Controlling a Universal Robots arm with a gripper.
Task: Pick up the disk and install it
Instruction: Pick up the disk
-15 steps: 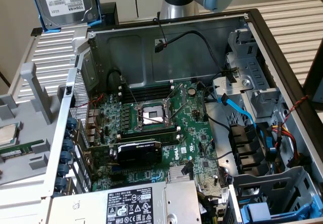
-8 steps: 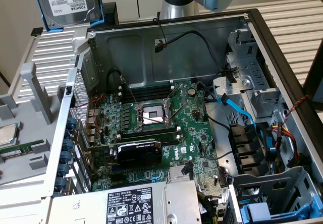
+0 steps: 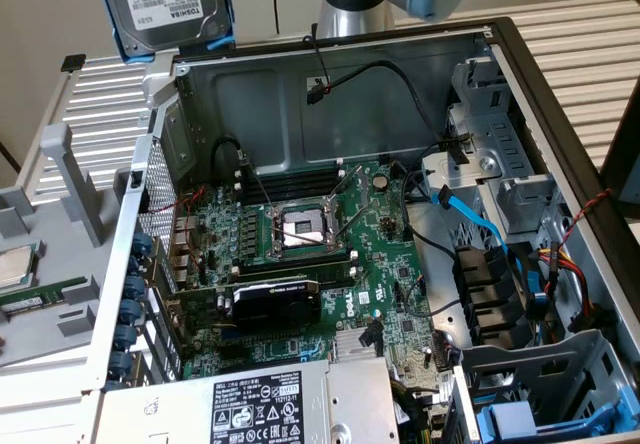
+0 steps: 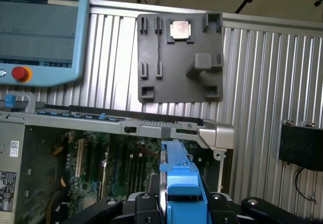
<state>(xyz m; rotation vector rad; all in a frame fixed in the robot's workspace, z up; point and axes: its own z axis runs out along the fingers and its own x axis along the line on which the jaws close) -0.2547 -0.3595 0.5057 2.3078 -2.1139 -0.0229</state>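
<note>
Clearly the pick-up half is done: the disk (image 3: 165, 4) hangs in the air at about eleven o'clock in the exterior view, label facing the camera, above the far corner of the open computer case (image 3: 330, 49) and touching nothing below it. From the wrist view the pincer (image 4: 182, 204) is partly closed and clamped on the disk's blue carrier (image 4: 181, 183), a black finger (image 4: 144, 204) pressing on each side, with the disk standing edge-on between them.

Fitting it is the part left, by my reckoning. The disk is well apart from the metal drive cage (image 3: 540, 364), which sits at four to five o'clock in the exterior view, where a blue piece (image 3: 510, 419) already lies. The circuit board (image 3: 300, 264) fills the middle of the case, and the silver power box (image 3: 270, 404) lies at six o'clock.

Outside the case, on the ribbed bench (image 3: 590, 54), a grey tray (image 4: 176, 72) carries a small square chip (image 4: 180, 29), untouched. A blue-framed control tablet (image 4: 40, 32) rests on the bench near the tray.
</note>
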